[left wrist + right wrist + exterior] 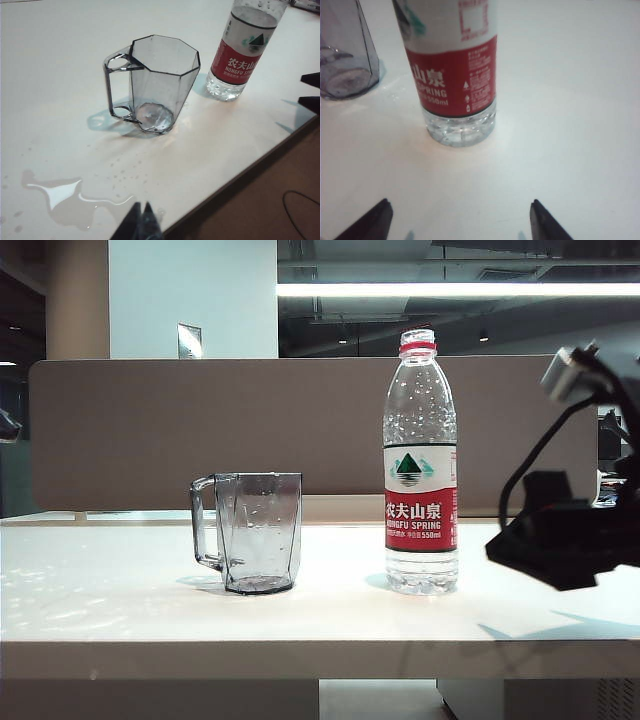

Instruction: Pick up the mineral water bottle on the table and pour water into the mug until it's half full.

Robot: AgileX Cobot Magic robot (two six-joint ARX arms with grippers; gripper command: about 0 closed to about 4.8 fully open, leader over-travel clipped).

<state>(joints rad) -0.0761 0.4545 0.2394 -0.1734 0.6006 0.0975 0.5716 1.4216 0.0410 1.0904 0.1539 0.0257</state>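
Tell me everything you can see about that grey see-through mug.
The mug is clear, grey-tinted plastic with flat facets, an eight-sided rim and a squared handle pointing away from the bottle. It stands upright on the white table, apart from the bottle and about half its height. It looks empty apart from droplets inside. Nothing touches it: neither the left gripper nor the right gripper. Spilled water lies near it.

I see only the tips of my right gripper (459,220); the mineral water bottle (452,75) runs off the frame's top.
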